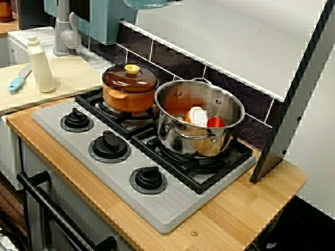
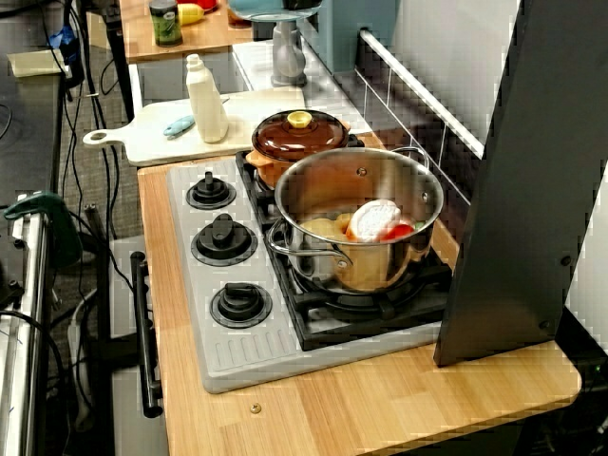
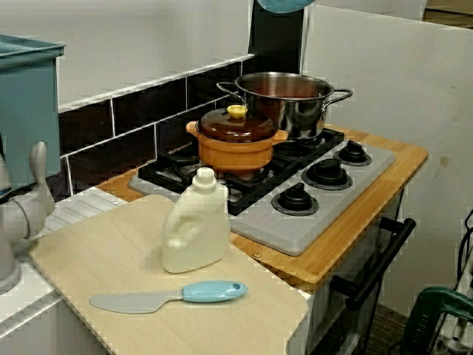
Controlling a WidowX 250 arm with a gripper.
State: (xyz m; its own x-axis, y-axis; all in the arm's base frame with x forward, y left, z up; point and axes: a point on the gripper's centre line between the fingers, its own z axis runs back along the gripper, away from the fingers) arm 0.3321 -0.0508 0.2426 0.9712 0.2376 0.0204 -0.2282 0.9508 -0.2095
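No gripper shows in any view. A steel pot (image 1: 199,123) stands on the right-hand burner of the toy stove (image 1: 172,209). In it lie a white and orange piece (image 1: 197,116), a red piece (image 1: 215,123) and a yellowish piece (image 2: 321,228). Just left of it, almost touching, sits an orange pot (image 1: 128,97) under a brown lid with a yellow knob (image 1: 132,68). The view along the counter shows both the steel pot (image 2: 359,223) and the orange pot (image 2: 296,142). In the sink-side view the orange pot (image 3: 236,144) stands in front of the steel pot (image 3: 288,103).
Three black knobs (image 1: 109,146) line the stove's front. On the pale cutting board (image 3: 133,255) are a white bottle (image 3: 196,231) and a blue-handled knife (image 3: 174,296). A grey faucet (image 1: 63,31) and a teal box (image 3: 26,111) stand by it. A dark slanted panel (image 2: 518,180) rises right of the stove.
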